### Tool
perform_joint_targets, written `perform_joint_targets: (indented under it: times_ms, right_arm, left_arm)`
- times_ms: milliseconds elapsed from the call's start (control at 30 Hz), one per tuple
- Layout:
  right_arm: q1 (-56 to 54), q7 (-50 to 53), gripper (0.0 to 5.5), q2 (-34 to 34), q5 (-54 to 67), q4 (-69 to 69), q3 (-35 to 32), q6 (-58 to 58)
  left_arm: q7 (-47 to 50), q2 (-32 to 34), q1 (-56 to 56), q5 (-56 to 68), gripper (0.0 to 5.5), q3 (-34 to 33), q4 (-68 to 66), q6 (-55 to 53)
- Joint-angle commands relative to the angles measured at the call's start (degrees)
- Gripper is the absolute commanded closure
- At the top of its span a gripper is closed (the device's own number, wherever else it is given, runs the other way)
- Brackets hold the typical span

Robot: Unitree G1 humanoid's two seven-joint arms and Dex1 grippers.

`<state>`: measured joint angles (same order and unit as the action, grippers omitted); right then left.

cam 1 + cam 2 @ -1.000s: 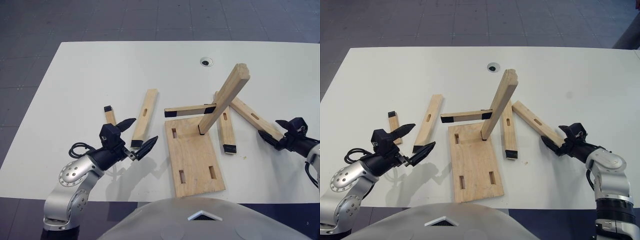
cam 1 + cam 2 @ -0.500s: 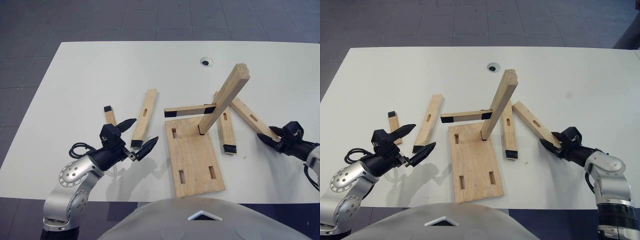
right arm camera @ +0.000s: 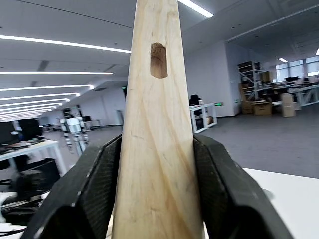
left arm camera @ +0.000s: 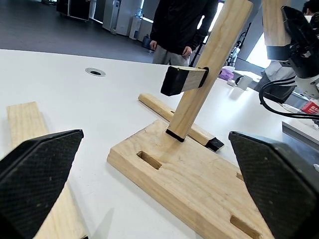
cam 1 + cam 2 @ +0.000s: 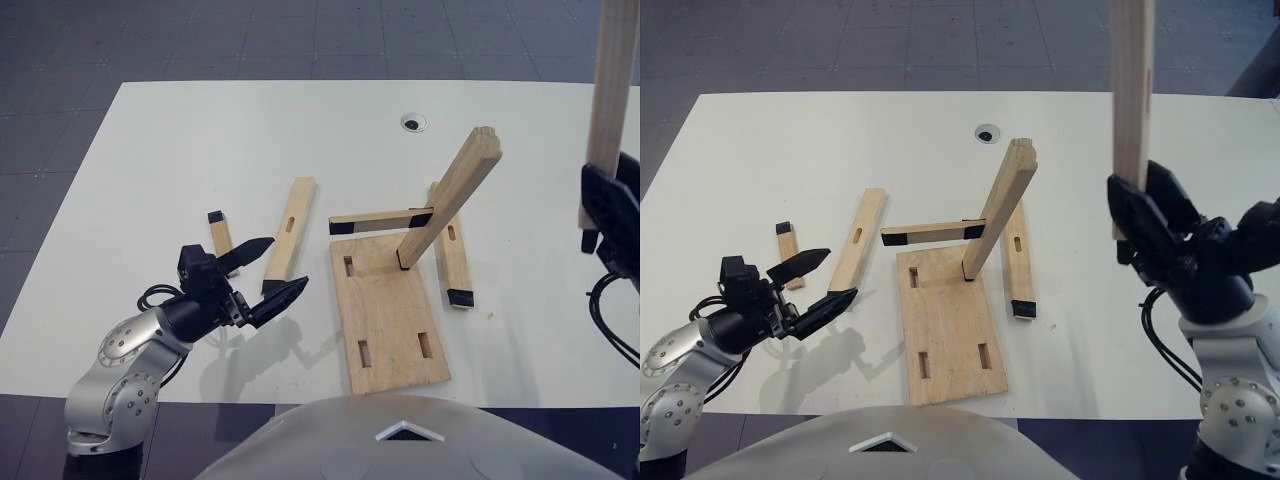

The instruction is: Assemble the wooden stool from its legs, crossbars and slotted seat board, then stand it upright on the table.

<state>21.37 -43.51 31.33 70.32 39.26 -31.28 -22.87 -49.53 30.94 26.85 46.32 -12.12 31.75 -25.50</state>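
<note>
The right gripper [image 5: 1145, 197] was clamped on the lower end of a slotted leg [image 5: 1132, 90], holding it upright in the air over the right side of the table [image 5: 150, 150], its slot facing the wrist camera. The left gripper [image 5: 840, 272] hovered at the near left with its fingers wide apart and nothing between them (its tips pointed right, towards the seat board). Just beside it lay another slotted leg [image 5: 288, 235], flat on the table, and farther left a short crossbar [image 5: 219, 236] with a black tip. The slotted seat board [image 5: 390, 320] lay flat near the middle, with one leg [image 5: 450, 195] planted in its far right slot and leaning right. A black-ended crossbar [image 5: 378, 222] jutted left from that leg, above the board's far edge. A fourth leg [image 5: 453, 262] lay just right of the board.
</note>
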Motion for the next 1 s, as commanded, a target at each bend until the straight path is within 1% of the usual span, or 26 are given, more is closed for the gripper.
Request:
perform_joint_targets:
  times_ms: [33, 100, 167, 333, 433, 533, 833, 1000]
  right_arm:
    - [6.1, -9.9, 3.38, 1.2, 2.6, 4.4, -0.1, -0.7]
    - [8.8, -14.3, 3.38, 1.8, 0.4, 5.4, 1.0, -0.4]
    - [10.0, -16.7, 3.38, 2.4, -2.7, 6.2, 3.7, -0.3]
    - [8.0, -18.0, 3.38, 2.8, -13.6, 5.1, 15.8, 0.3]
    - [4.9, -17.4, 3.38, 2.1, -19.7, 2.6, 22.9, 1.1]
    - [2.3, -16.4, 3.38, 1.2, -24.5, 1.1, 28.1, 2.2]
    - [-3.0, -13.7, 3.38, -0.9, -29.1, 0.2, 37.7, 2.8]
    - [-4.8, -12.2, 3.38, -2.1, -29.9, 0.3, 41.4, 2.6]
  left_arm:
    - [-2.0, 0.9, 0.4, 4.9, 0.0, -2.0, 1.8, -1.0]
    - [-2.8, 1.0, 0.4, 7.3, 0.0, -2.4, 2.7, -1.4]
    - [-3.3, 1.0, 0.8, 9.0, 0.0, -2.5, 4.0, -1.5]
    - [-2.8, 1.0, 0.9, 15.0, 0.0, -2.4, 7.5, -2.9]
    - [-2.4, 0.9, 0.7, 16.9, 0.0, -0.8, 9.4, -3.6]
    - [-2.3, 0.3, 0.0, 17.2, 0.0, 1.4, 9.3, -4.1]
    - [-1.5, -1.8, -3.9, 16.8, 0.0, 8.3, 7.7, -4.7]
    - [-1.0, -1.9, -4.4, 15.7, 0.0, 9.5, 7.7, -4.3]
